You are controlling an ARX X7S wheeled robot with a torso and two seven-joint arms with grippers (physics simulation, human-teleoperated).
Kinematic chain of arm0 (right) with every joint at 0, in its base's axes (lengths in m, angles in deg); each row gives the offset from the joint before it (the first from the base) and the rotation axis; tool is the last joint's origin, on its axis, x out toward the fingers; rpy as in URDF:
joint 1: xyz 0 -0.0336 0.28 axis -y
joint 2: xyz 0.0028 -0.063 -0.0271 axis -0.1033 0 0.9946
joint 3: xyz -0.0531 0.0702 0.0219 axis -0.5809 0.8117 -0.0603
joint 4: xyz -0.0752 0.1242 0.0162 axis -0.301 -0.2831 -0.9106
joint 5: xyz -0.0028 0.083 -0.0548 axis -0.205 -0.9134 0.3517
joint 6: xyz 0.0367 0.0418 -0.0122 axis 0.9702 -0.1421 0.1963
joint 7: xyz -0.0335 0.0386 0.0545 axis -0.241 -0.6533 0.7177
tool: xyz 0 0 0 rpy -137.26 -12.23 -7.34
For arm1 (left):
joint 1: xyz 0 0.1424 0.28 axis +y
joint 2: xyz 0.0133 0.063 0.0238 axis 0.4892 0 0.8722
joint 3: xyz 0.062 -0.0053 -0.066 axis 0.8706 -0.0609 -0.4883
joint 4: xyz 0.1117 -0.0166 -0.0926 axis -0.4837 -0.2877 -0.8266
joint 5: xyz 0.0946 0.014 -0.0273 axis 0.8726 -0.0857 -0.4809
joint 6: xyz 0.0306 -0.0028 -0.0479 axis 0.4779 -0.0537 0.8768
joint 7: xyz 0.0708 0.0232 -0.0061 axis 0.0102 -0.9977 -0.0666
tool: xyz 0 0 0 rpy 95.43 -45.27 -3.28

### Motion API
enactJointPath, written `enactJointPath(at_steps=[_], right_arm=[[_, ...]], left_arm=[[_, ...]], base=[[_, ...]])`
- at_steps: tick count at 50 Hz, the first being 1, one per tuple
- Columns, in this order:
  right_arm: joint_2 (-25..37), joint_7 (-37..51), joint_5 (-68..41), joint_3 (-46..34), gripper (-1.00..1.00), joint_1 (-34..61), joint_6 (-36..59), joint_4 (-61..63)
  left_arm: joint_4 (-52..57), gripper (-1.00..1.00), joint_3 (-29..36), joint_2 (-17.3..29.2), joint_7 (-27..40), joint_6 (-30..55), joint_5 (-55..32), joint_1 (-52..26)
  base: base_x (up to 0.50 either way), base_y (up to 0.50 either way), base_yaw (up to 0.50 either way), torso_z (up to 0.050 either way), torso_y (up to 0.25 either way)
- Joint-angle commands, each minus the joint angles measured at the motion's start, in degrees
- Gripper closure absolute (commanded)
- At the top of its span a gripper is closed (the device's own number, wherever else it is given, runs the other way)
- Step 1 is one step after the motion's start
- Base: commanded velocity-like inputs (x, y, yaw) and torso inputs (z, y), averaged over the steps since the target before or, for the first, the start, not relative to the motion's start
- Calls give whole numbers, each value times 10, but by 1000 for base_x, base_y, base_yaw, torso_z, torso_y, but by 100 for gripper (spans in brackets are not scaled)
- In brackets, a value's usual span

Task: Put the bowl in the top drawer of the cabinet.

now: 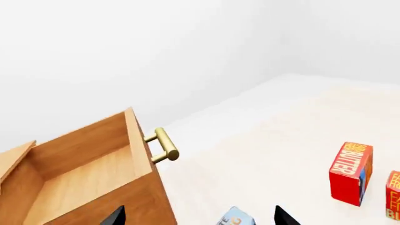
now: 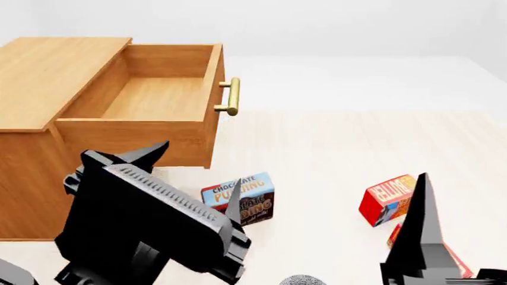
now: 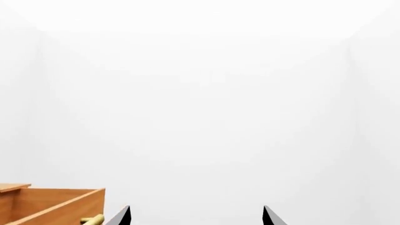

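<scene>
The light-brown cabinet (image 2: pixel 47 77) stands at the left. Its top drawer (image 2: pixel 158 98) is pulled out and nothing lies inside; the brass handle (image 2: pixel 230 96) faces right. That drawer (image 1: pixel 81 168) also fills one side of the left wrist view. Only a speckled grey sliver of the bowl (image 2: pixel 302 280) shows at the head view's lower edge, between the arms. My left gripper (image 1: pixel 200 218) is open and holds nothing, hovering in front of the drawer. My right gripper (image 3: pixel 196 215) is open too, raised at the right, its finger (image 2: pixel 418 214) pointing up.
A blue chocolate pudding box (image 2: pixel 240 199) lies on the pale floor below the drawer front. A red box (image 2: pixel 388 199) and another red one (image 2: pixel 453 258) sit near the right arm. A red butter box (image 1: pixel 351 173) shows in the left wrist view.
</scene>
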Motion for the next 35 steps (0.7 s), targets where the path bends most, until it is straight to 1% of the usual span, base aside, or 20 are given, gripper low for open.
enactJointPath(at_steps=[1,8,15,21,25,29,32,35], right_arm=[[83,94,20,-127,-100,86,-40,1],[101,120,25,-202,-100,152,-49,1],[106,130,23,-242,-100,192,-50,1],[109,138,28,-258,-100,201,-56,-1],[111,141,30,-263,-100,203,-60,-1],[116,146,36,-270,-100,205,-66,-1],[121,152,42,-274,-100,201,-75,-2],[124,154,43,-275,-100,201,-81,-5]], left_arm=[[47,-100,-66,-66,52,93,-71,121],[43,-100,-49,-114,39,144,-57,196],[15,-100,-55,-158,-42,234,23,279],[-5,-100,-9,-144,-147,242,147,306],[-33,-100,24,-136,-190,237,200,301],[-65,-100,48,-131,-210,228,209,287],[-98,-100,53,-125,-230,221,203,270],[-128,-100,58,-120,-235,215,195,248]], base=[[0,0,0,0,0],[0,0,0,0,0],[0,0,0,0,0],[0,0,0,0,0],[0,0,0,0,0],[0,0,0,0,0],[0,0,0,0,0],[0,0,0,0,0]])
